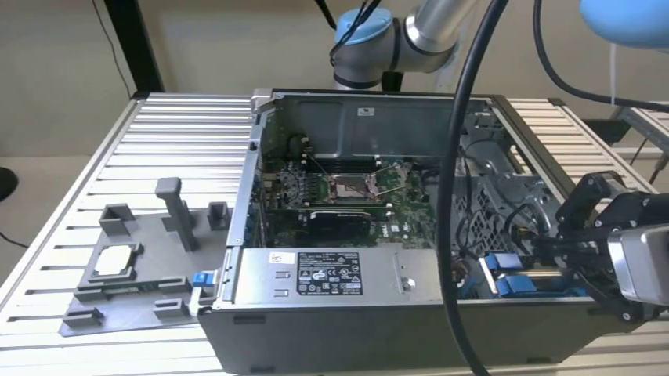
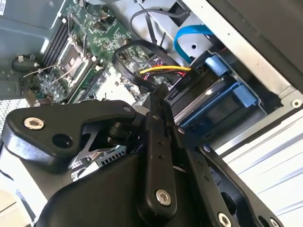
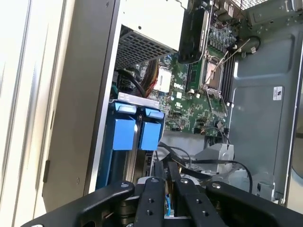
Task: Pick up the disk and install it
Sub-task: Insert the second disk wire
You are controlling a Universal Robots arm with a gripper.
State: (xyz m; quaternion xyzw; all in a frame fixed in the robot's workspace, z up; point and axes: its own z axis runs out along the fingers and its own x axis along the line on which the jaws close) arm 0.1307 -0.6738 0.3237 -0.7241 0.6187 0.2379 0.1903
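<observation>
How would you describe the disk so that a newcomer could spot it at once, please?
Find the open computer case in the middle of the slatted table. Go to its near corner at the exterior view's right, just by the gripper: the disk sits there. Its blue plastic frame sets it apart from the long grey labelled box beside it and the green board behind.

Disk (image 2: 214,101) in case (image 1: 356,129), hand (image 2: 159,97) just beside
</observation>
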